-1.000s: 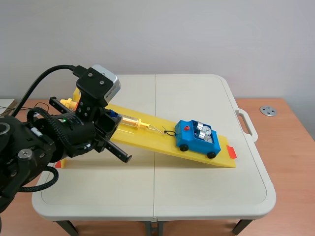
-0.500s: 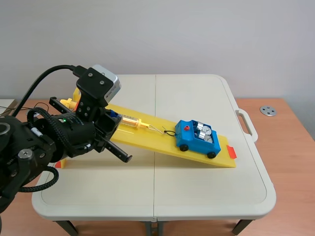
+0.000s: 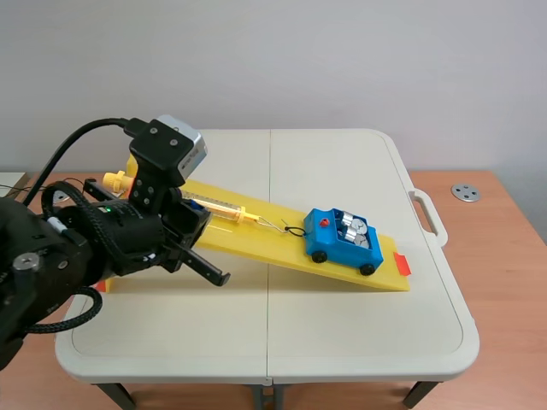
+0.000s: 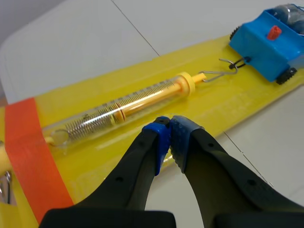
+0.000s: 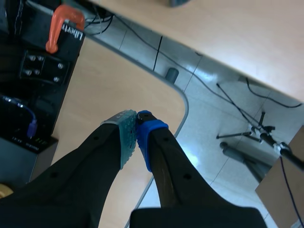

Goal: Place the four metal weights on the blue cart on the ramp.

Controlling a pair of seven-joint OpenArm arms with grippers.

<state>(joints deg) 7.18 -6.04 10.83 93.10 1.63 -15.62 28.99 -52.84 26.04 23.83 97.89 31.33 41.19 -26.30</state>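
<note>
The blue cart stands low on the yellow ramp, with several shiny metal weights in its bed. A wire hook links the cart to a clear spring scale lying along the ramp. My left gripper is shut on nothing, its tips just above the ramp beside the scale. In the scene view the left gripper hangs near the ramp's upper half. My right gripper is shut on nothing, over floor and a wooden desk edge, away from the table.
Orange tape crosses the ramp's high end, and a small orange piece of tape sits at its low end. The white folding table has a handle at its right edge. A round metal disc lies on the wooden desk beyond.
The left arm has shifted slightly left and back; its gripper stays shut. The cart and weights have not moved.
</note>
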